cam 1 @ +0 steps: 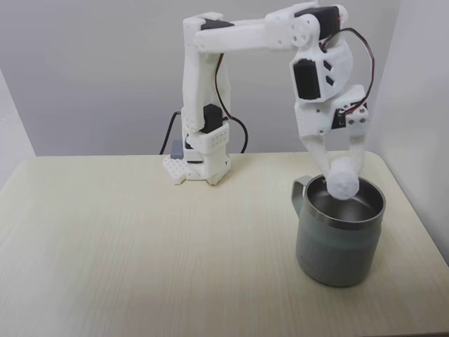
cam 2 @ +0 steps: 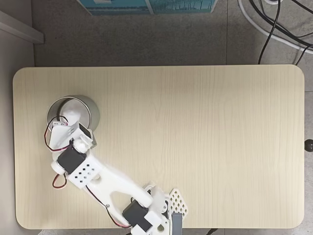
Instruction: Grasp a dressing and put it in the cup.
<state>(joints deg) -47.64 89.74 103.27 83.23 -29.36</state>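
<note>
Gripper [cam 1: 342,175] holds the dressing [cam 1: 344,181] at the cup [cam 1: 339,235] mouth.
In a fixed view from the front, the two fingers are closed around the white roll, which sits at rim level over the steel interior; whether it touches the rim cannot be told. In a fixed view from above, the arm covers much of the cup [cam 2: 91,108], which stands near the desk [cam 2: 195,137] edge at picture left, with broad bare desk to the right.

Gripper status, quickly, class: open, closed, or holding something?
Gripper: closed on the dressing, held over the cup mouth.
</note>
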